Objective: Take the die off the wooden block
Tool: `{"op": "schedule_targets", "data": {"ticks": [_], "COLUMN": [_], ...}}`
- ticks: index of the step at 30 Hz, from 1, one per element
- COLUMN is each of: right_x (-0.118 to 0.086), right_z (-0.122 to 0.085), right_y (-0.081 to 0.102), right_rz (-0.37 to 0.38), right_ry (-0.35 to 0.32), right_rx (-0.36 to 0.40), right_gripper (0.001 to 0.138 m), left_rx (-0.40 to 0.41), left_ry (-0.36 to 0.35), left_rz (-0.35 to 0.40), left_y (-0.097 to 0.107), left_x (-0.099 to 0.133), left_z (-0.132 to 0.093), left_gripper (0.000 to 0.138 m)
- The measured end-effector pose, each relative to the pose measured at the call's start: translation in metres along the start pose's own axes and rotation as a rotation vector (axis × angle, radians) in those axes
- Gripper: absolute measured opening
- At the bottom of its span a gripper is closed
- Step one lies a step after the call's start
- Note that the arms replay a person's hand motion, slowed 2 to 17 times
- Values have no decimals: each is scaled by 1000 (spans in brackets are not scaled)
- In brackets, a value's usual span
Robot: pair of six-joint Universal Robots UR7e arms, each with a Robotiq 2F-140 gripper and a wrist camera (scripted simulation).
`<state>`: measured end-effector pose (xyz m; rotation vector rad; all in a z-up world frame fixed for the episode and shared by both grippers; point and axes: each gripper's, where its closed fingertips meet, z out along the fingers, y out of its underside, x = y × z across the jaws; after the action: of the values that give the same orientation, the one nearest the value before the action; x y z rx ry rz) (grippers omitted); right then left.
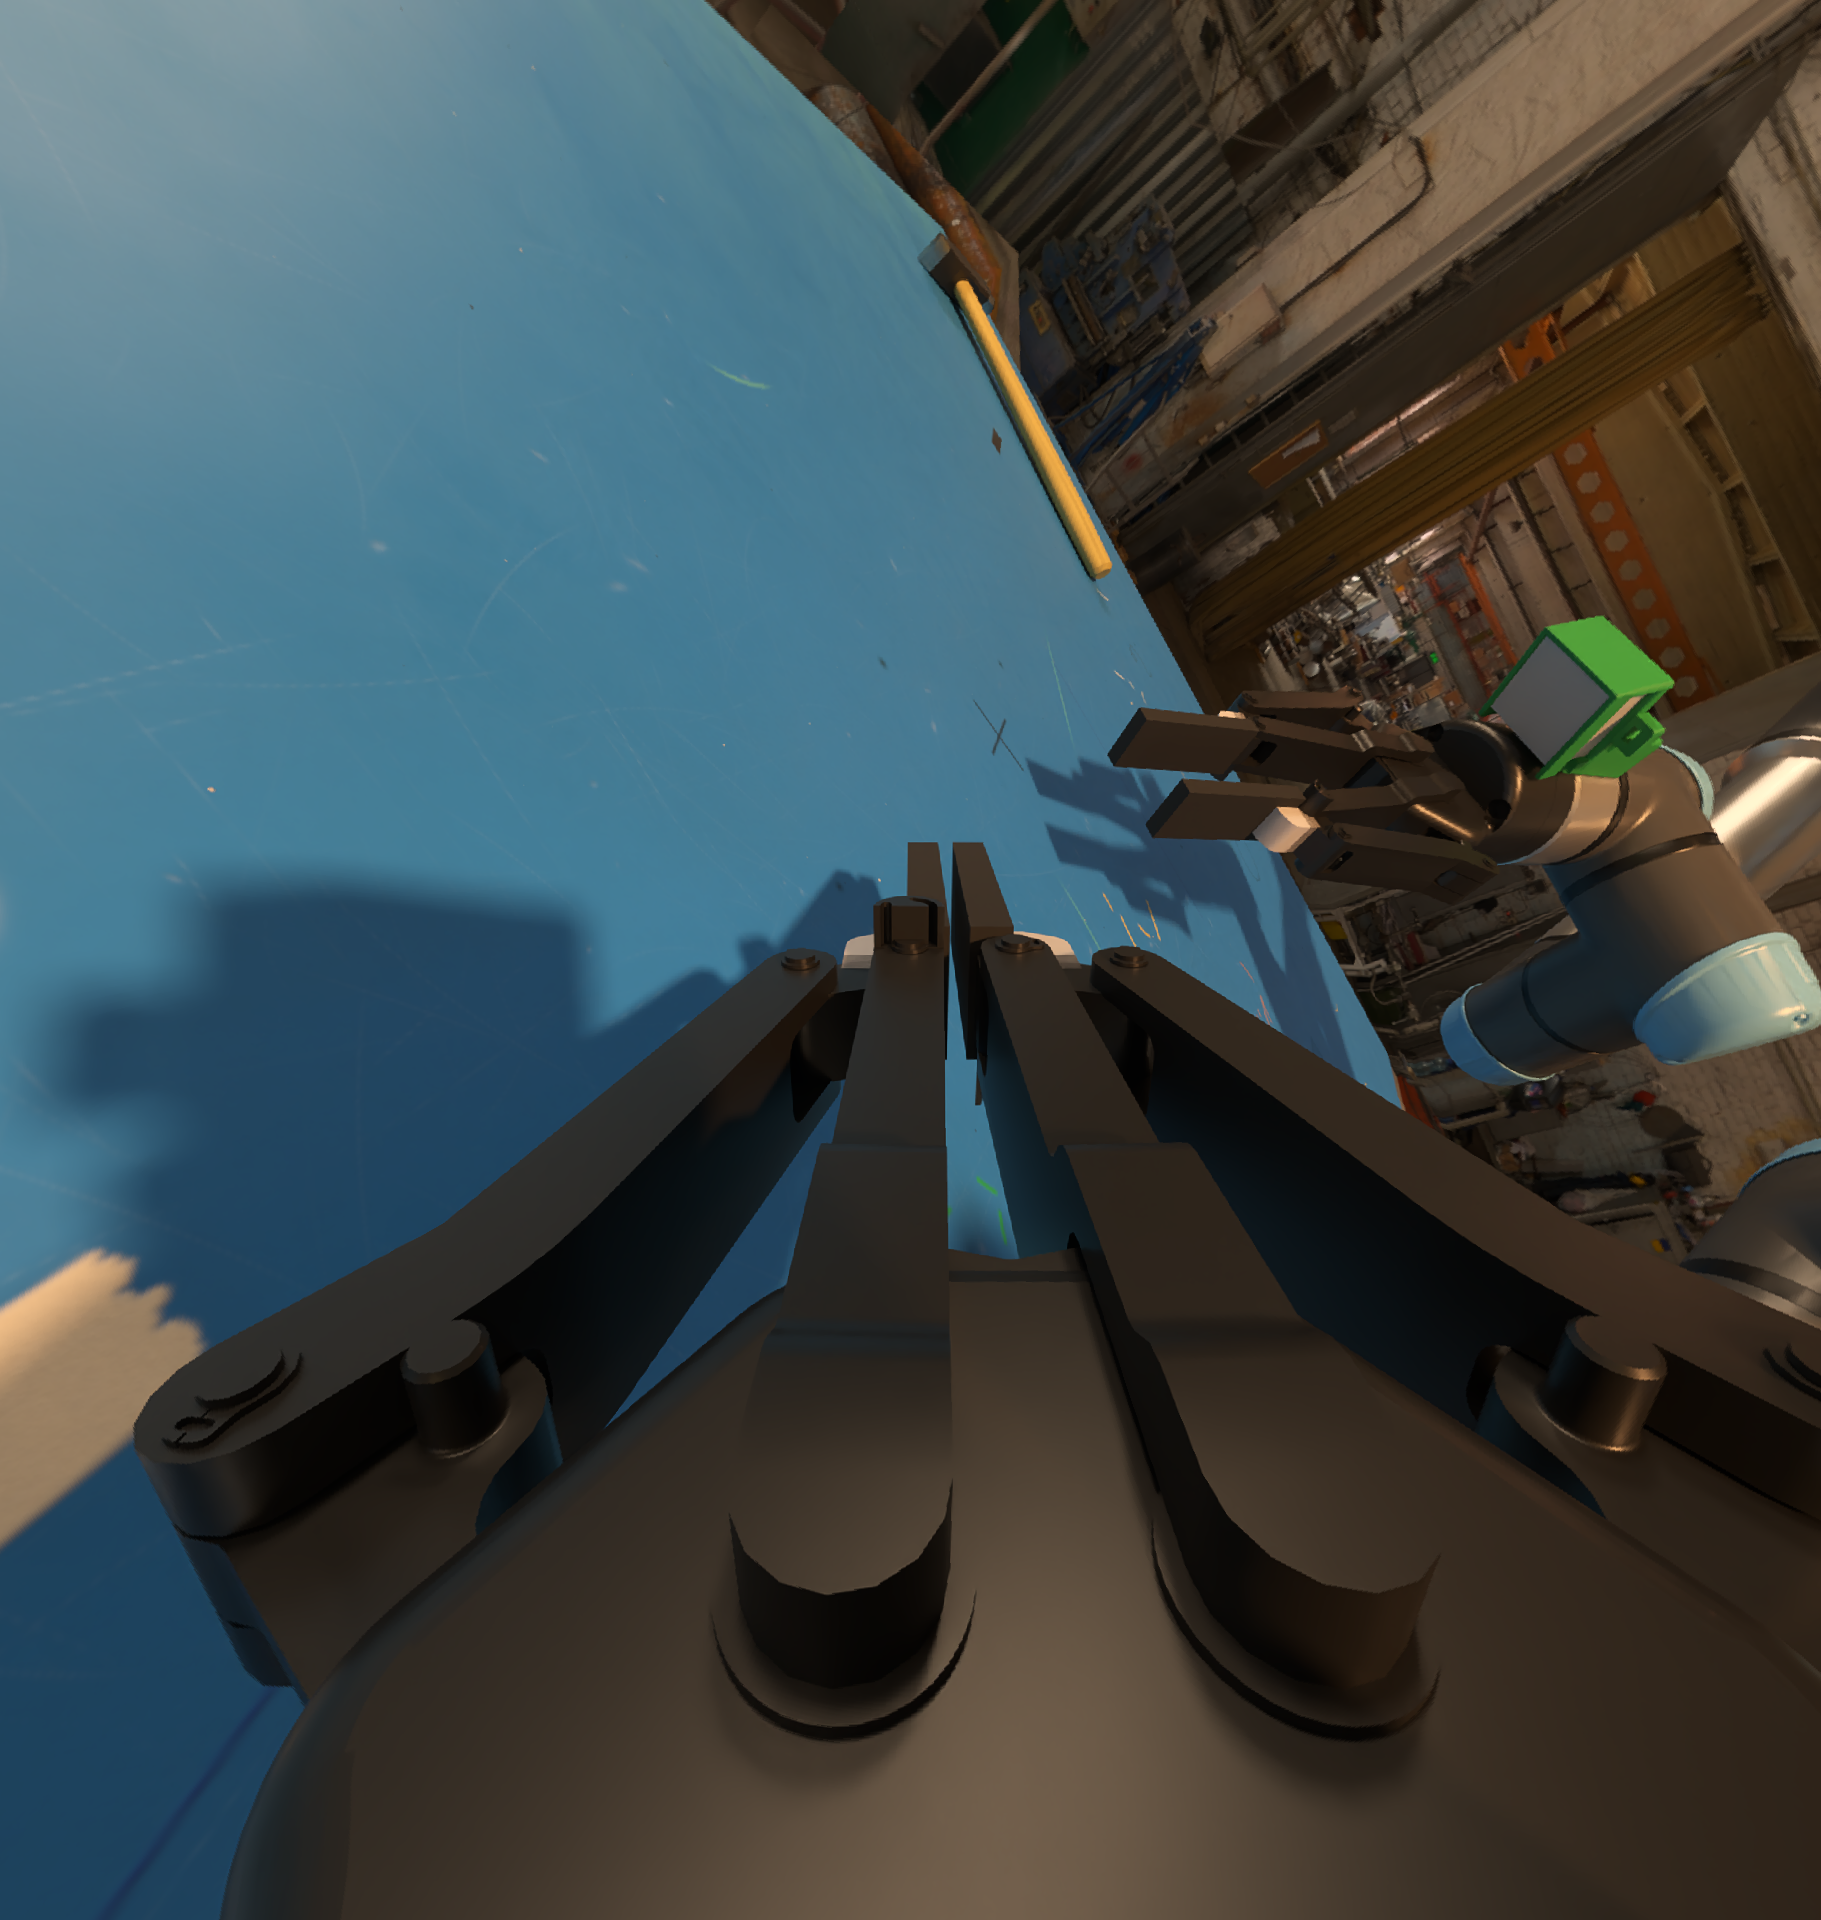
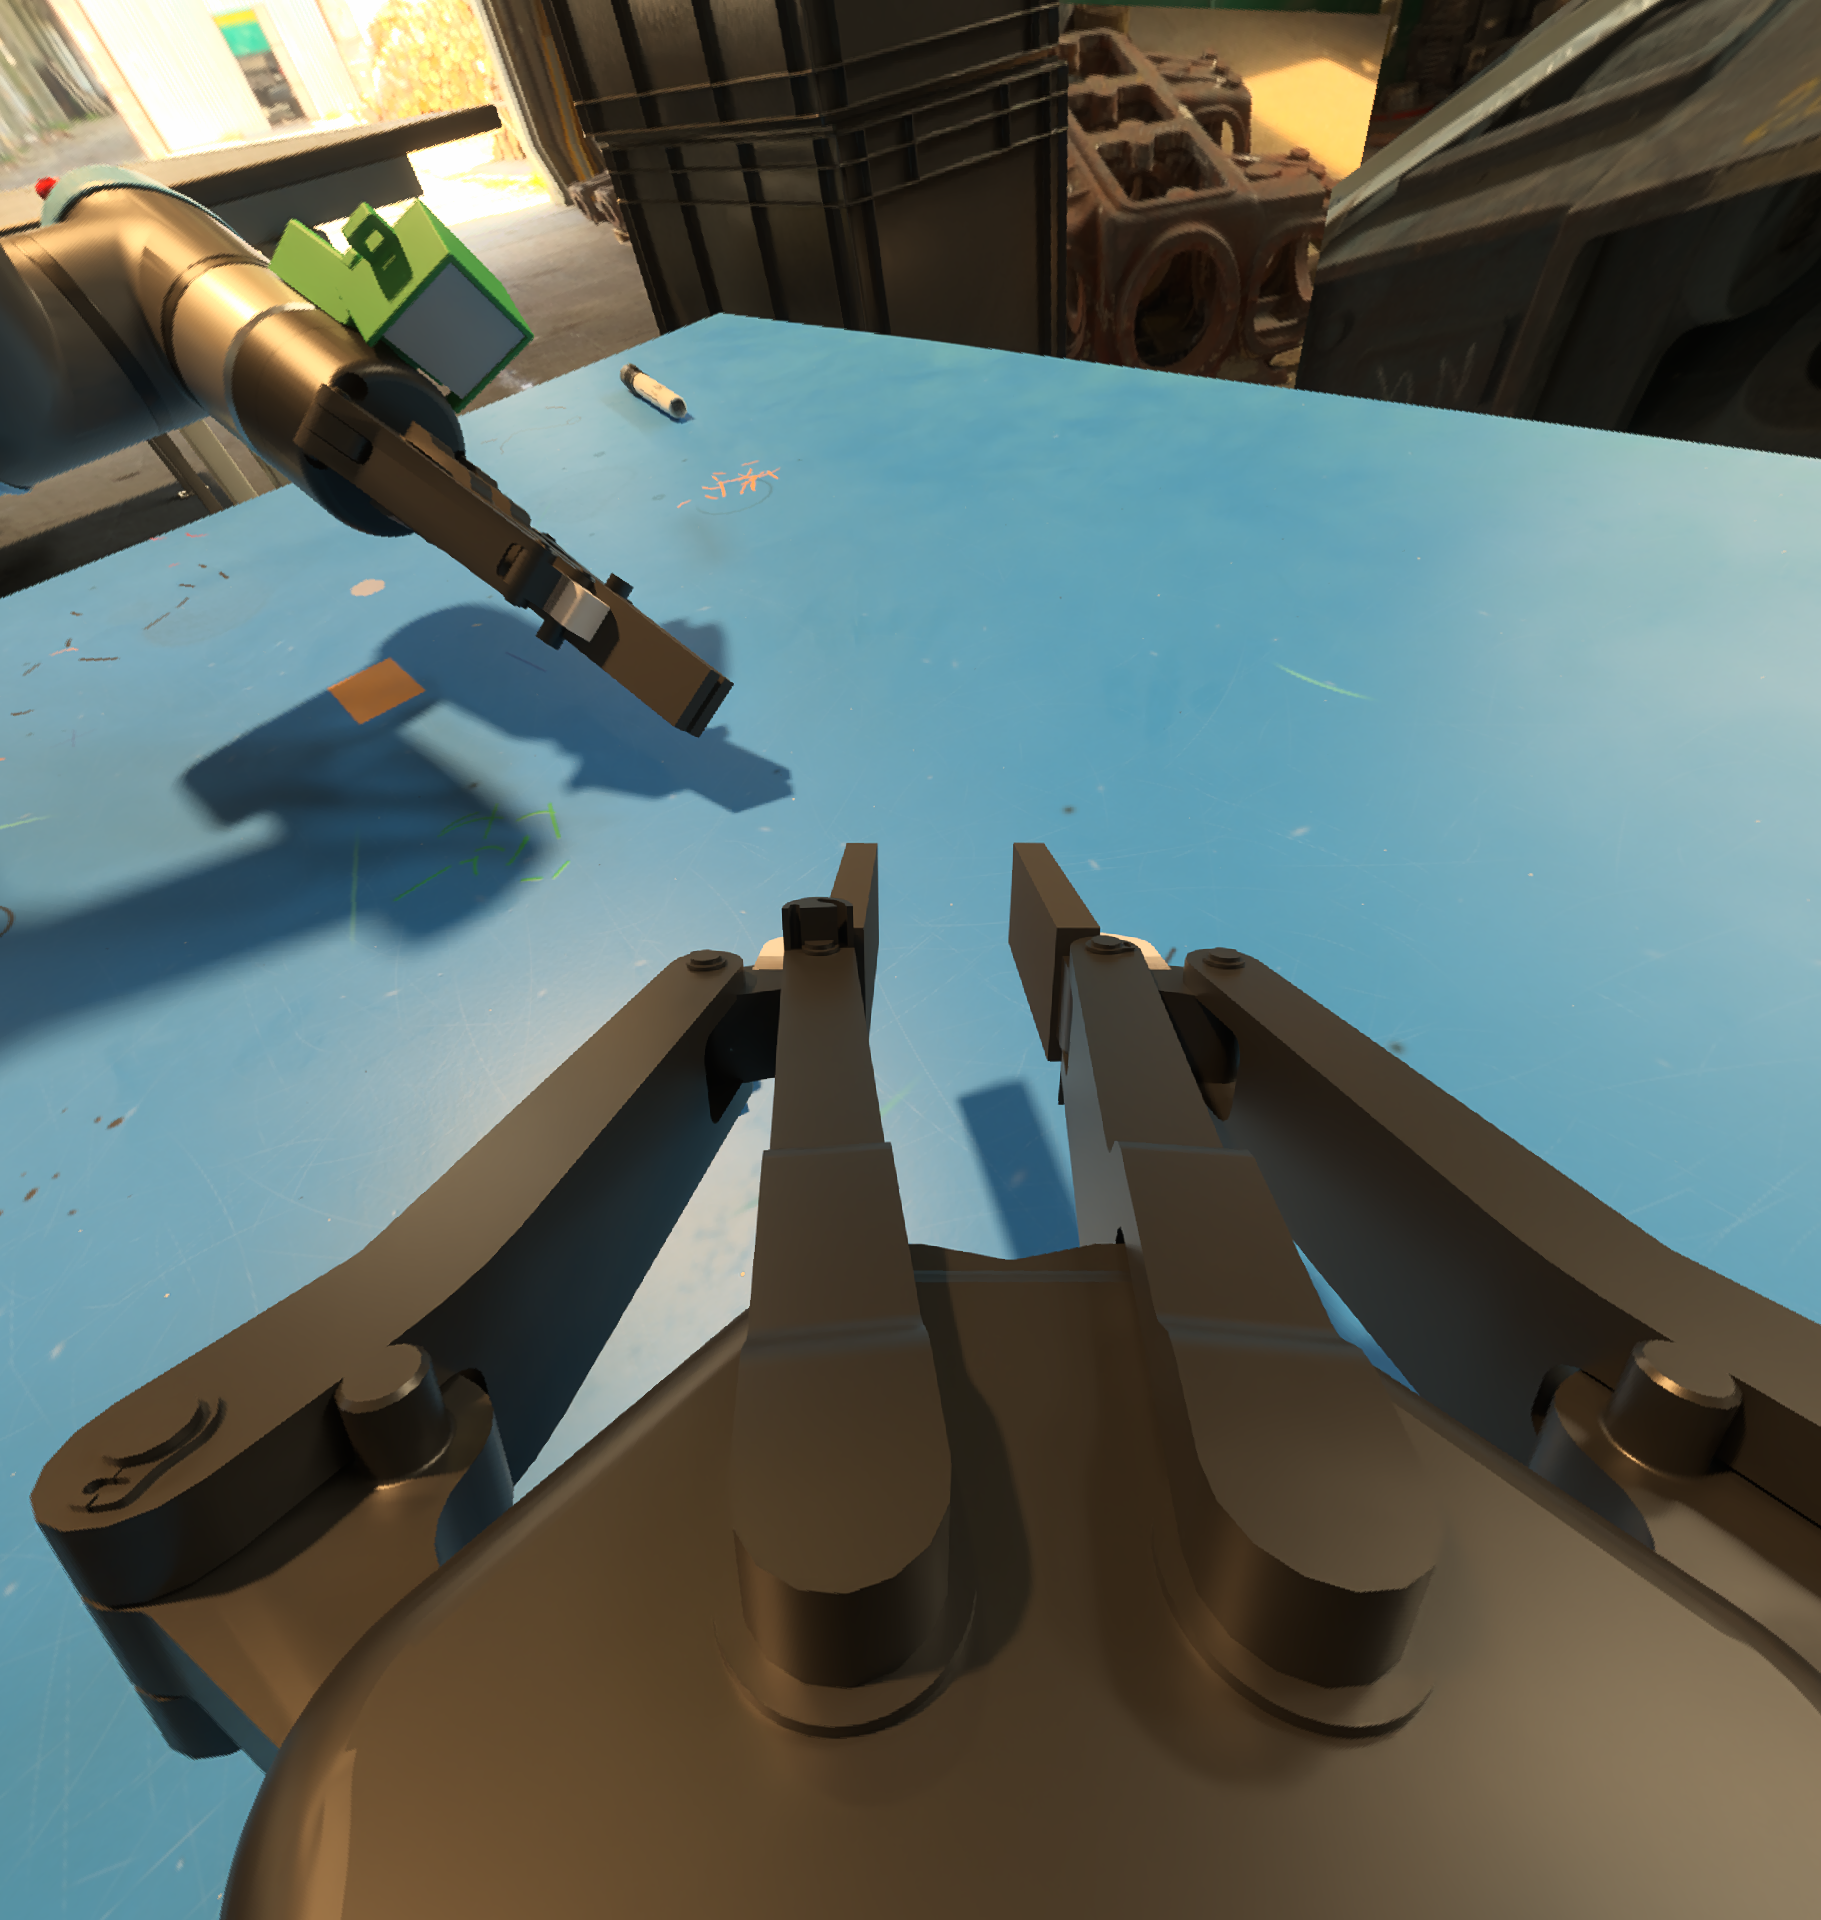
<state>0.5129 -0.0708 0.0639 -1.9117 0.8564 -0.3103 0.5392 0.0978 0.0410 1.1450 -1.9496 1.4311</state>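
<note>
Left wrist view: neither die nor wooden block showing in either view; location cannot tell. Left dark two-finger gripper (image 1: 945,868) hovering over scratched blue tabletop (image 1: 418,520), jaws nearly touching, holding nothing. Right dark two-finger gripper (image 2: 942,883) hanging partly open, empty. Yellow-handled hammer (image 1: 1031,416) lying at table edge; black-and-white marker pen (image 2: 654,392) lying at far edge. Judgement: search step underway; next move calling for locating die before reaching.

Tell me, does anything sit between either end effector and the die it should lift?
Cannot settle it: no die shows in either view. A flat tan patch, not the wooden block, lies at the left wrist view's lower left edge; only bare blue table shows between it and the left end effector. The right end effector is open.
</note>
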Motion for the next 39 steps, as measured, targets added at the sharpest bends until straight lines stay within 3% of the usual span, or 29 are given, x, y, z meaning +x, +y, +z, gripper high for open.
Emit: {"op": "schedule_targets", "data": {"ticks": [13,23,35,39], "right_x": [-1,-9,-57,-69], "right_z": [-1,1,9,12], "right_y": [-3,-3,4,11], "right_rz": [18,10,-109,-170], "right_ry": [-10,-38,-241,-270], "right_rx": [15,11,-36,-69], "right_gripper": [34,34,34,34], "left_rx": [10,24,-21,-46], "left_ry": [58,84,90,96], "left_rz": [-128,-145,-99,-82], "left_y": [0,-1,8,13], "left_x": [0,1,7,12], "left_z": [-5,-10,-6,-2], "left_gripper": [4,4,4,4]}}
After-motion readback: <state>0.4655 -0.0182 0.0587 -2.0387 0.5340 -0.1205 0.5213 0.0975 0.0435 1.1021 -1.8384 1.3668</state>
